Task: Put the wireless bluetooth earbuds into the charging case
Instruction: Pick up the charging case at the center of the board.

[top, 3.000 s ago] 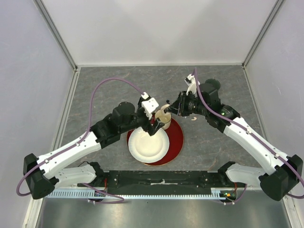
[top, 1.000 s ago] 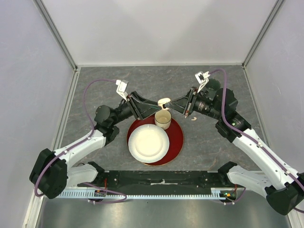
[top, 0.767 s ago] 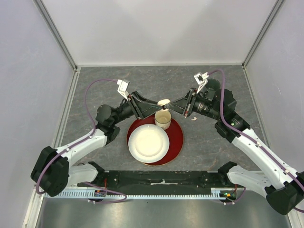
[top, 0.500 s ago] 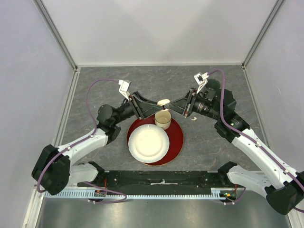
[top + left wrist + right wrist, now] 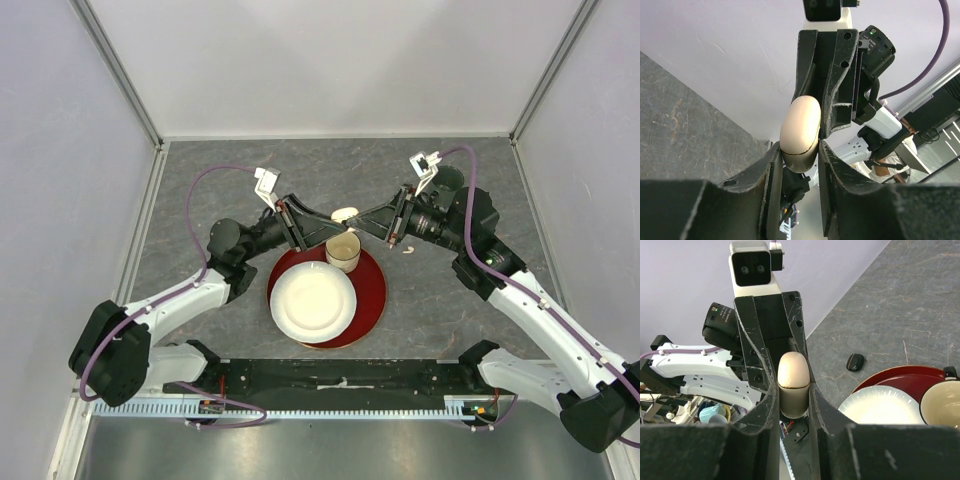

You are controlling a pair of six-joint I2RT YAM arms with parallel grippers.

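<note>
From overhead I see both arms reaching inward over the table (image 5: 230,170). Their forearms angle toward each other, so the two claws meet nose to nose just behind the cream cup (image 5: 343,250). Between them, held clear of the table, is the charging case (image 5: 344,213), a cream egg shape with its lid closed. My left gripper (image 5: 799,159) has both fingers pressed against the sides of the case's near end. The right gripper (image 5: 791,407) clamps the opposite end the same way, pads flush on the shell (each wrist view shows the other claw head-on, its camera block on top). The cup stands on the red plate (image 5: 374,290), just behind the white plate (image 5: 312,300) that lies on the same red one. One white earbud (image 5: 407,249) lies on the grey surface just off the red plate's right rim, beneath the right wrist. A small black thing (image 5: 855,361) sits on the table beyond the plates. It is too small for me to say whether it is an earbud.
</note>
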